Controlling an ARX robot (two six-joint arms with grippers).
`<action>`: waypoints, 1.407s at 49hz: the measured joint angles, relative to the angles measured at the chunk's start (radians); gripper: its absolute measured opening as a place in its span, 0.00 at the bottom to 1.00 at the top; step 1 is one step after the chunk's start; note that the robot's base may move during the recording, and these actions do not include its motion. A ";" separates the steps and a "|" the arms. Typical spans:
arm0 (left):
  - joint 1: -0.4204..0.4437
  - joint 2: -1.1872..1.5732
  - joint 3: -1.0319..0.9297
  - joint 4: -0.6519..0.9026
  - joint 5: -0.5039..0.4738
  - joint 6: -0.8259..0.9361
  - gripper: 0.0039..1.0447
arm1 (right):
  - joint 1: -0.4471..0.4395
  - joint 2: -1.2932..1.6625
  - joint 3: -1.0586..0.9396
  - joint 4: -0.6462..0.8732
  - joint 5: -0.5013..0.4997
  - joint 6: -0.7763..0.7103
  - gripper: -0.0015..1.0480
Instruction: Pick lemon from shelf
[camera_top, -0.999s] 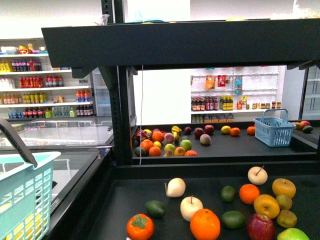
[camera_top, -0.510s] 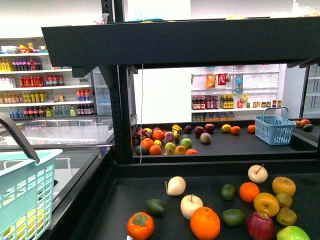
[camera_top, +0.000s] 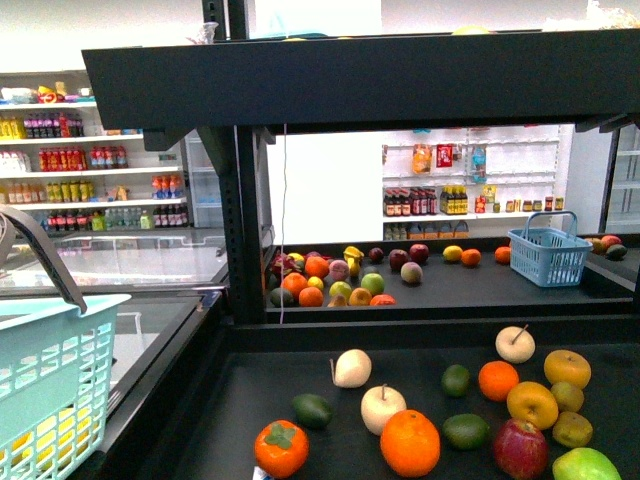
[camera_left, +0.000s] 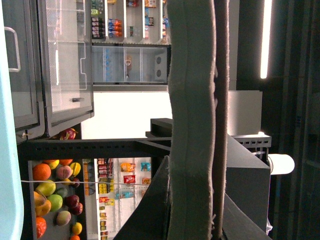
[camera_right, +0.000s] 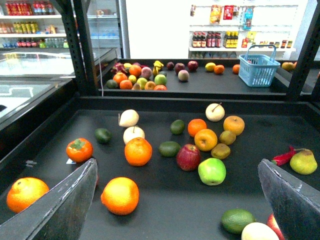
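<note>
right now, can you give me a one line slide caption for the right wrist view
Open right gripper hovers over the black metal-framed shelf tier scattered with oranges, apples, pears and limes; a blue plastic basket sits behind.

Store interior, bright overhead light, white back wall (camera_top: 320, 190). White racks (camera_top: 90, 160) on the left, stocked with rows of coloured bottles; more bottle racks (camera_top: 470, 195) against the far wall on the right. Glass-topped freezer cases (camera_top: 140, 260) run along the left under the racks. Glass-door cooler (camera_left: 65, 65) shows in the left wrist view, doors shut, with a vertical tube light (camera_left: 265, 40) on a dark wall near it. Small blue basket (camera_top: 548, 255) sits far back on the right.
</note>
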 joint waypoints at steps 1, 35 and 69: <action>-0.001 0.000 0.004 0.000 0.000 0.001 0.08 | 0.000 0.000 0.000 0.000 0.000 0.000 0.93; -0.009 -0.071 0.044 -0.127 0.018 0.017 0.08 | 0.000 0.000 0.000 0.000 0.000 0.000 0.93; -0.016 -0.105 0.050 -0.141 0.027 0.046 0.08 | 0.000 0.000 0.000 0.000 0.000 0.000 0.93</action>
